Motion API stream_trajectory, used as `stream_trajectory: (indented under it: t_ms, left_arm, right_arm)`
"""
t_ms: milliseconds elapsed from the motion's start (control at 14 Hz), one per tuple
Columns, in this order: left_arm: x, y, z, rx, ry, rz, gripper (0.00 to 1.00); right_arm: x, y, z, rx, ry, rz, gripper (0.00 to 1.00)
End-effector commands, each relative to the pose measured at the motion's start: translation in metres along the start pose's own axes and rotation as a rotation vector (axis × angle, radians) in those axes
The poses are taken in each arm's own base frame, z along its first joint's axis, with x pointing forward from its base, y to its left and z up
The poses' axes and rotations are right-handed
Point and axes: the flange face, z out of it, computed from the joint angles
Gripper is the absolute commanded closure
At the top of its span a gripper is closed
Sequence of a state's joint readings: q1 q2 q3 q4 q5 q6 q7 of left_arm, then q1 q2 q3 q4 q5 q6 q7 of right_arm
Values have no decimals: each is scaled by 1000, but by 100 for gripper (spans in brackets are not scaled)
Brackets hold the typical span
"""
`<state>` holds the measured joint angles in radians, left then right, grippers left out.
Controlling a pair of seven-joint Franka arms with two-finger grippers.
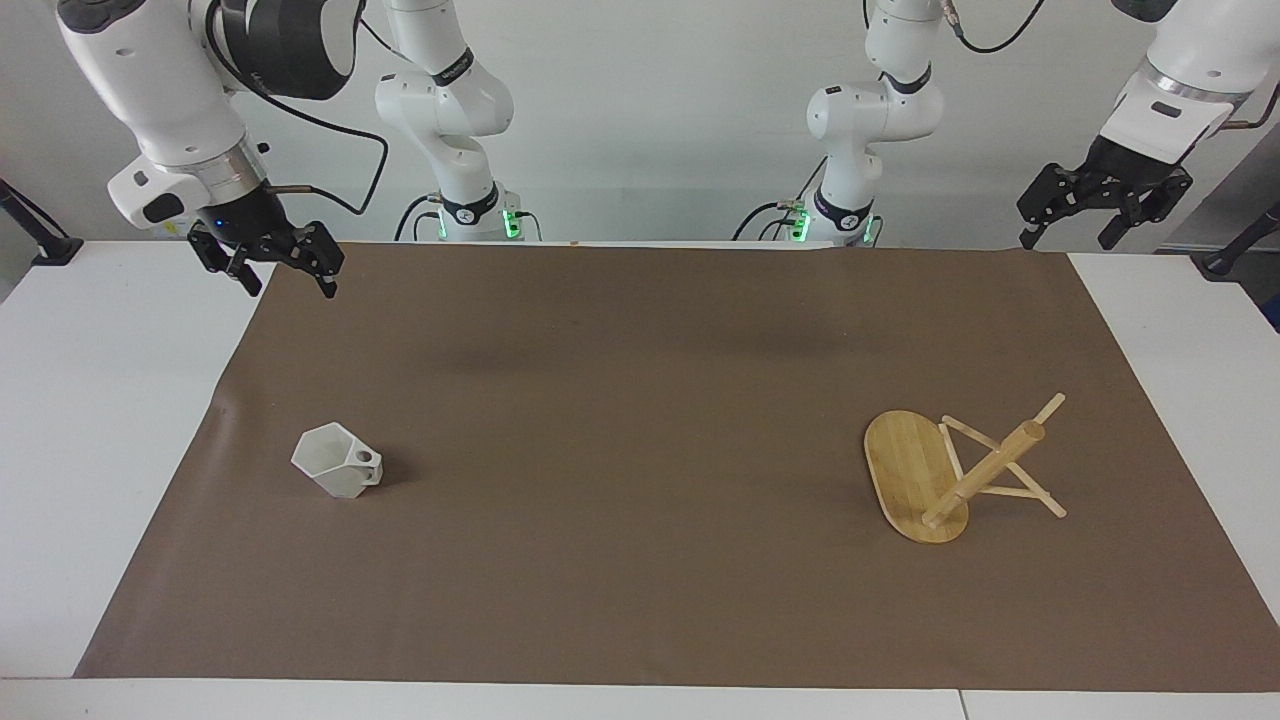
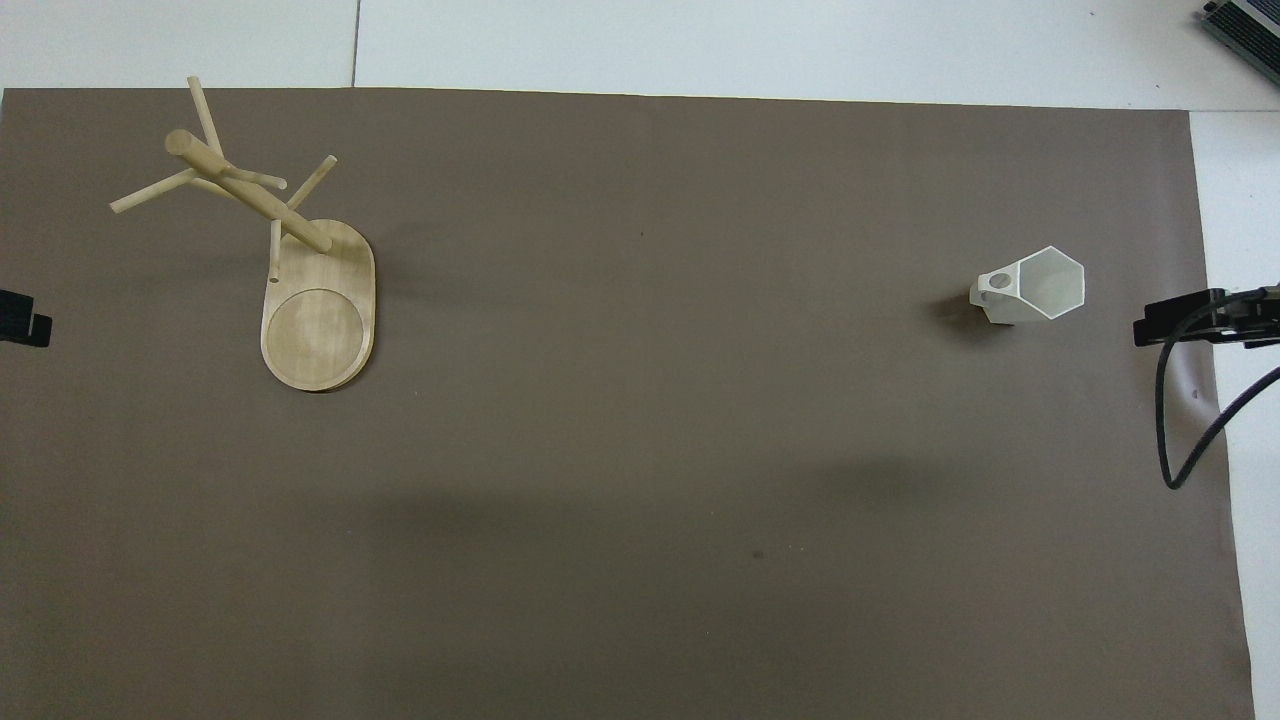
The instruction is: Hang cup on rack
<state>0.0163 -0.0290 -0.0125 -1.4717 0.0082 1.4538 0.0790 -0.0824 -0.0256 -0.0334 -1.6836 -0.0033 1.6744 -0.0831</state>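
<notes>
The white faceted cup (image 1: 338,462) stands upright on the brown mat toward the right arm's end, its handle pointing to the table's middle; it also shows in the overhead view (image 2: 1035,285). The bamboo rack (image 1: 950,475) stands on its oval base toward the left arm's end, pegs bare; it also shows in the overhead view (image 2: 300,260). My right gripper (image 1: 287,280) hangs open and empty over the middle of the mat's side edge, well apart from the cup. My left gripper (image 1: 1066,240) is open and empty, raised over the middle of the mat's opposite side edge.
A brown mat (image 1: 640,400) covers most of the white table (image 1: 80,420). The right arm's black cable (image 2: 1180,420) loops over the mat's edge beside the cup. Only the grippers' tips show in the overhead view.
</notes>
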Motion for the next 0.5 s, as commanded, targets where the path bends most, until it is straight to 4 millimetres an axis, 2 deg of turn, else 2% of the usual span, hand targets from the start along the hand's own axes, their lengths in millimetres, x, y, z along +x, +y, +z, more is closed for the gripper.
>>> stream_trajectory:
  t_ms: [0, 429]
  left_arm:
    - [-9, -1, -1, -7, -6, 1, 0]
    - [-9, 0, -1, -7, -6, 4, 0]
  right_arm:
    - [-4, 0, -1, 15, 5, 6, 0]
    - [-4, 0, 0, 16, 2, 10, 0]
